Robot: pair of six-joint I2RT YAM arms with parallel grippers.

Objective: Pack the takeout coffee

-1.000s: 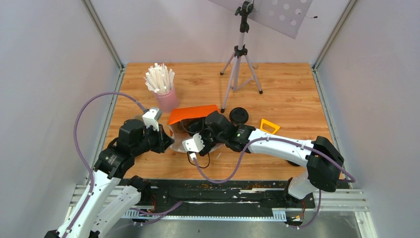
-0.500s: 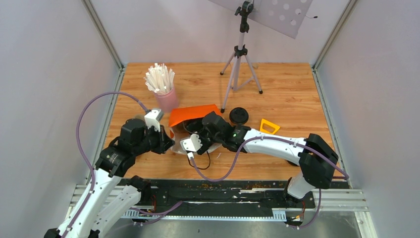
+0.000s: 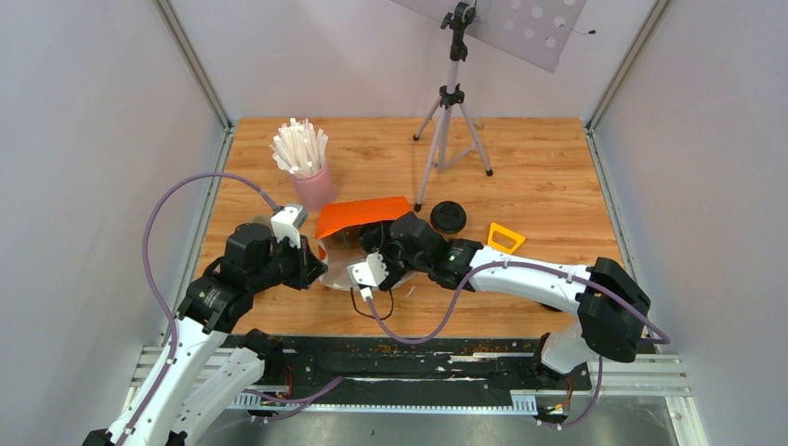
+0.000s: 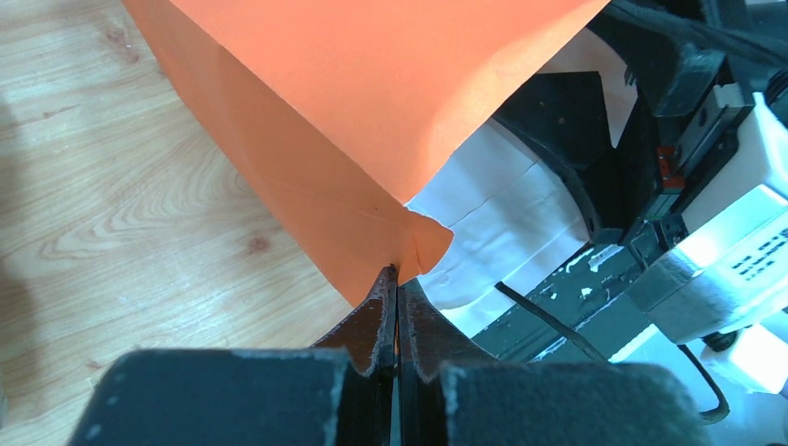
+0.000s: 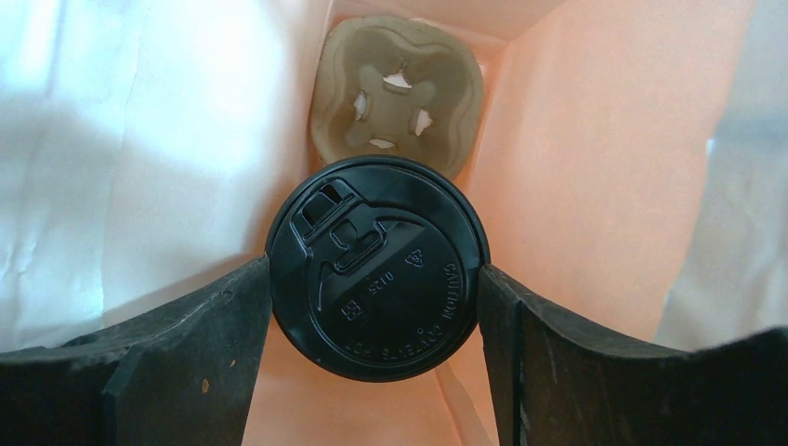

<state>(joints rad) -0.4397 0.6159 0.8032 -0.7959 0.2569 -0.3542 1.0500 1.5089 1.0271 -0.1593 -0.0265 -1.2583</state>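
Nearest to us, the left gripper point(image 4: 398, 279) has its jaws pressed fully together, and between their tips it pinches a corner of the mouth of the orange paper bag point(image 4: 372, 93). The bag stands on the wooden table point(image 3: 539, 177), between the two arms. The right gripper point(image 5: 374, 274) reaches into the bag from the other side. Its jaws stand wide, with one finger point(image 5: 214, 316) on each side of the takeout coffee point(image 5: 376, 268), and both fingers touch it, so it is held. We see the coffee from above only (the black lid covers the cup below it). It hangs inside the bag, near the pulp cup tray point(image 5: 398, 93), which lies deeper in at the bottom, and we cannot tell if the two touch. Behind the bag, on its right, a second black lid point(image 3: 448, 216) lies on the table, and a yellow piece point(image 3: 506, 236) is beside it. Farther back on the left stands a pink cup point(image 3: 314, 186) full of white sticks, and a tripod point(image 3: 451, 111) stands at the far edge.
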